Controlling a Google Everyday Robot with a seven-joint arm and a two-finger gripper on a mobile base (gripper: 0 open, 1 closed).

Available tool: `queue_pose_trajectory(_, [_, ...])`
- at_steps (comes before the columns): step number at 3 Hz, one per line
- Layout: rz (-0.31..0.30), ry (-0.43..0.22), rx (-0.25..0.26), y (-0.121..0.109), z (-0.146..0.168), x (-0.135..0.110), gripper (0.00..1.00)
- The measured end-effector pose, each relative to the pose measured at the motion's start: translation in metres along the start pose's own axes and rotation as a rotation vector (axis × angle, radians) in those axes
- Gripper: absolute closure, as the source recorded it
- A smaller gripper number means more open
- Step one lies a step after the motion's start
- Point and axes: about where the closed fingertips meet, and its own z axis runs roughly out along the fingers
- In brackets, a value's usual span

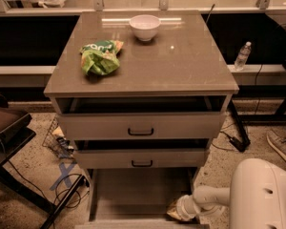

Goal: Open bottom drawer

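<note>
Standing open, the bottom drawer [133, 190] seemingly contains the gripper [178, 212], front-right.

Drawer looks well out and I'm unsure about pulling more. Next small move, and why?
Probably lift the tool clear of the bottom drawer: its floor shows far out past the middle drawer, and the tool sits low at its front right corner.
</note>
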Motion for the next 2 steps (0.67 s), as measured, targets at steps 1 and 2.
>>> queue_pose_trajectory(1, [0.001,0.000,-0.002,0.0014,0.0011,0.0000,0.75])
queue_pose_trajectory(2, [0.001,-0.001,-0.006,0.0030,0.0026,-0.0002,0.51])
